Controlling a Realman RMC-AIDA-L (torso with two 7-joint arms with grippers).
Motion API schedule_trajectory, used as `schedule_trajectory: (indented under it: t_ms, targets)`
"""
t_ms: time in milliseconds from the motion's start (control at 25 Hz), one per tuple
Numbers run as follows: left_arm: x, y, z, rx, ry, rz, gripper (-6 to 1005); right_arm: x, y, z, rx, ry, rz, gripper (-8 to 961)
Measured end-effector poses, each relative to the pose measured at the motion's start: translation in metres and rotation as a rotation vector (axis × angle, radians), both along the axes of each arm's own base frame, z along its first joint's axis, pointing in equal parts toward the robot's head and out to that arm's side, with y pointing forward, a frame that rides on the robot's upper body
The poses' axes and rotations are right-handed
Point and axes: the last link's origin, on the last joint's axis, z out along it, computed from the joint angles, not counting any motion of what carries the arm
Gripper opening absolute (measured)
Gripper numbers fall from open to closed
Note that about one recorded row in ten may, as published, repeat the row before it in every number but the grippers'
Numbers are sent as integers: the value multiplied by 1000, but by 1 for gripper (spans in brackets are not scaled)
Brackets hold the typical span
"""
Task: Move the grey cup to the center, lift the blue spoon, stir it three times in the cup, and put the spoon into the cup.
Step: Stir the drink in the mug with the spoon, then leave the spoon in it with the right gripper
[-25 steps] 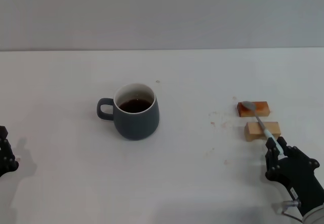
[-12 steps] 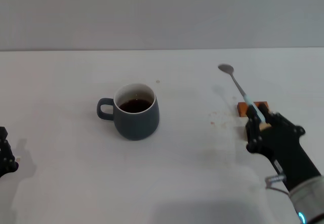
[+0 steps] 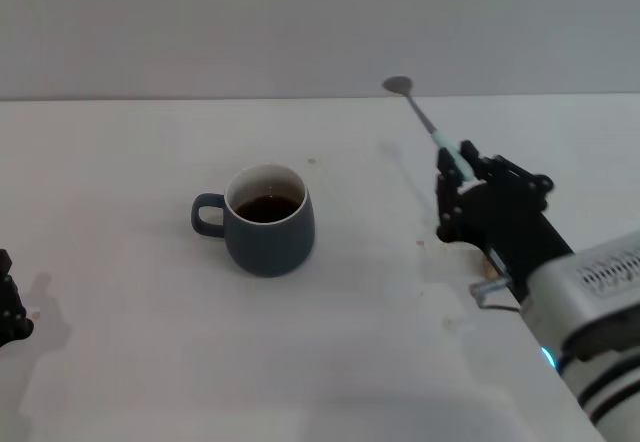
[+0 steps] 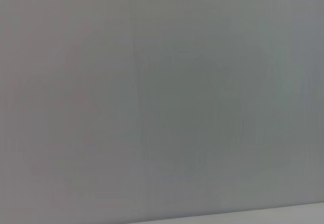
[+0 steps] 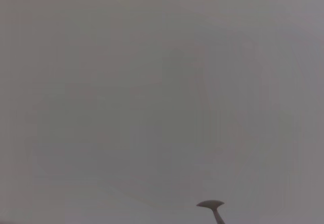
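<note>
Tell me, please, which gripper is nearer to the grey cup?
The right gripper, holding the blue spoon, is to the right of the grey cup. The left gripper sits parked farther away.

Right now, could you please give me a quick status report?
Right pincer shut on blue spoon, held in the air, bowl up. Left pincer parked at table edge. Grey cup central, path clear.

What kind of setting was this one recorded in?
Likely a lab tabletop rig: a bare white table against a blank wall, one grey cup of dark liquid, and the right gripper holding the blue spoon aloft.
</note>
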Motion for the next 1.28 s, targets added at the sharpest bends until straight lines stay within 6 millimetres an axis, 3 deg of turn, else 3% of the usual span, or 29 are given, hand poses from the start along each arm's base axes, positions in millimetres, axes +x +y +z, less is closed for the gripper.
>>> schedule_trajectory:
  t_ms: [240,360,640,960,1160,1280]
  targets:
    - [0,1,2,7,4,-3,-2,-24,3,4,-12,-29,61,160]
    - [-1,3,4,11,6,-3,-2,-49,4,11,-57,-31,111,160]
    - [-2,3,4,11,12,-2,-2,-75,11,22,-140,-38,150,160]
    - [-2,3,5,15,15,0,-2,-84,22,27,-183,-72,203,160]
    - [-2,3,5,15,14,0,-2,-84,32,16,-90,-212,240,160]
    - [-2,3,4,12,13,2,-2,-94,35,9,6,-264,286,159]
